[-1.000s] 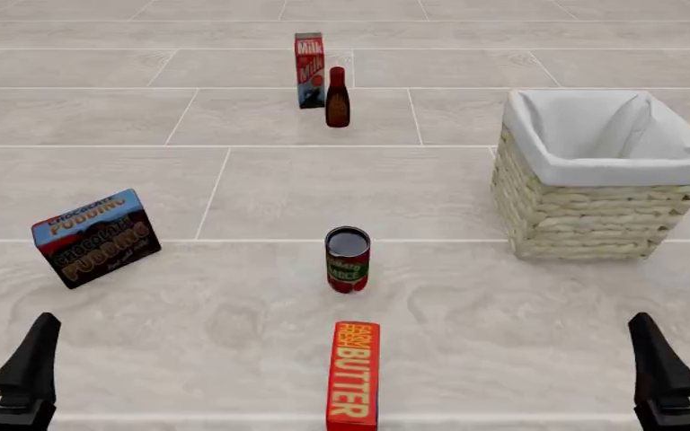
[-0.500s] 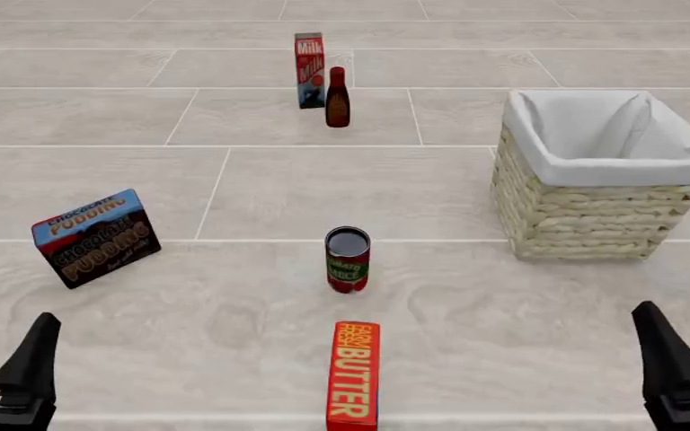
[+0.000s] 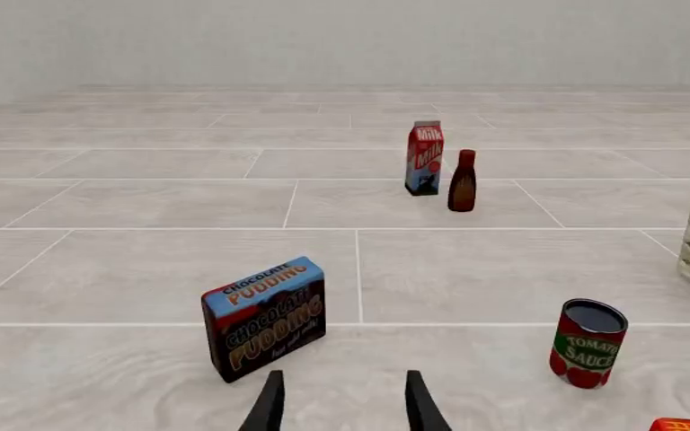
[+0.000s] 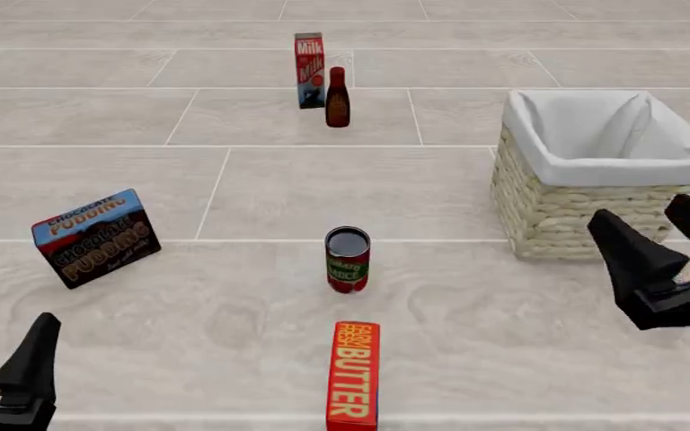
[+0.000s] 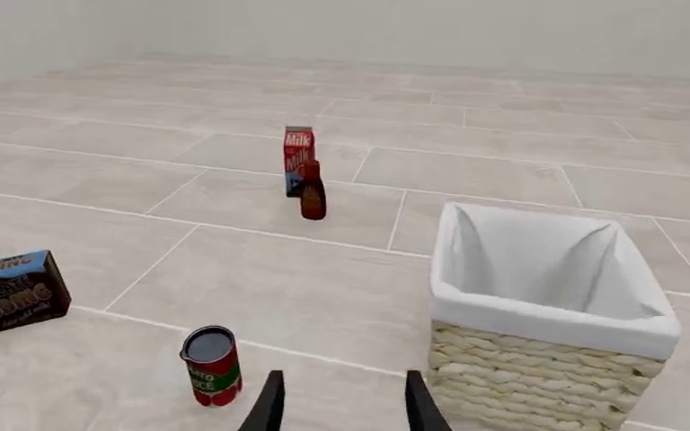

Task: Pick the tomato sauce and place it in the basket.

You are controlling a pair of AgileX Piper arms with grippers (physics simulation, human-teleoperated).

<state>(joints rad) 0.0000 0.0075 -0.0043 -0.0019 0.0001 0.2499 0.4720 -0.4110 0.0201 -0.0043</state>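
Standing upright at the front view's centre, the tomato sauce [image 4: 348,259] rests on the table [image 4: 261,189], well apart from the basket [image 4: 600,178] at right. Both tools are open and empty: right tool [image 4: 671,234] before the basket, left tool [image 4: 1,353] lower left.

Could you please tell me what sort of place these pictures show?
Probably a simulated grocery-sorting bench: a pale tiled surface holds packaged foods such as a red-labelled tomato sauce can and a blue chocolate pudding box, beside a cloth-lined woven wicker basket.
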